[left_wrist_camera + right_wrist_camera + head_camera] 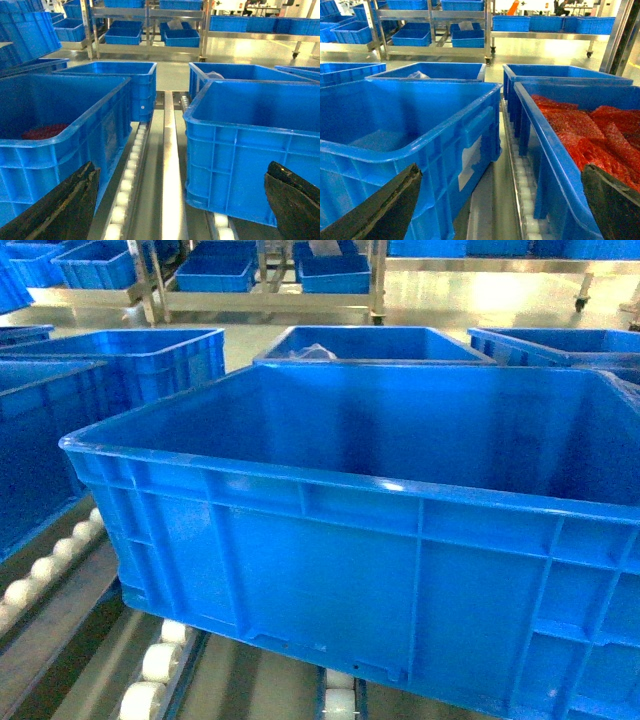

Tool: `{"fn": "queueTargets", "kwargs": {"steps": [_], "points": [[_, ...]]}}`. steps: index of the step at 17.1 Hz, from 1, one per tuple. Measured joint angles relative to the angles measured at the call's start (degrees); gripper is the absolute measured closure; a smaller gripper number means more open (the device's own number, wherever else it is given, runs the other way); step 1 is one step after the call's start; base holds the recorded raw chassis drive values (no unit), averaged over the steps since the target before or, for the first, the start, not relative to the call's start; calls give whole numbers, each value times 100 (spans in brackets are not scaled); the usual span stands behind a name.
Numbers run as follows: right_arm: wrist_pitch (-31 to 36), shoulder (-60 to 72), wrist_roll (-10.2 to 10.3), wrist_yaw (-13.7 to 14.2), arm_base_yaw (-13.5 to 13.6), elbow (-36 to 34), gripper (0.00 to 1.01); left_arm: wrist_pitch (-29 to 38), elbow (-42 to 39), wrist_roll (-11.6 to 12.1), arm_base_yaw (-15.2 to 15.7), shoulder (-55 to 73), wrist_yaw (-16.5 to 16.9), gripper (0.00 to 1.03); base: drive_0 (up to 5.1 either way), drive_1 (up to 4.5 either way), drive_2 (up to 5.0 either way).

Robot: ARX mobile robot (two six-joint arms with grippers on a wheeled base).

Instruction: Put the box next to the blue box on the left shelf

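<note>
sat on the roller track of the left shelf [150, 665], the box [380, 540] — empty, filling most of the head view, its near wall just ahead and its long axis running left to right across the rails. rested at a slight skew, left corner farther, right end running out of frame.

lay ahead and to the right of the left gripper [182, 205], seen from the left wrist as the crate [250, 150] on the right-hand lane. gaped wide, both dark fingers [65, 210] at the frame's lower corners, holding nothing and touching nothing. faced the open gap of rails between the box and the neighbouring blue box [60, 145] on the left, which held something red.

lay ahead and to the left of the right gripper [502, 207], as the crate [410, 145] with a pale label on its side wall. likewise spread wide and empty, lined up on the channel between that wall and a crate of red bags [580, 145].

straddled by both arms, then — neither plainly nearer. judged from this: box apart from the neighbour, a rail's width between.
</note>
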Motion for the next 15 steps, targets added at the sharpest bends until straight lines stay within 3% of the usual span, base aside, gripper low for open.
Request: {"fn": "queueTargets", "kwargs": {"steps": [15], "points": [[2, 0, 0, 0, 0, 0, 3, 0, 0, 0, 0, 0, 0, 5, 0, 0, 0]]}}
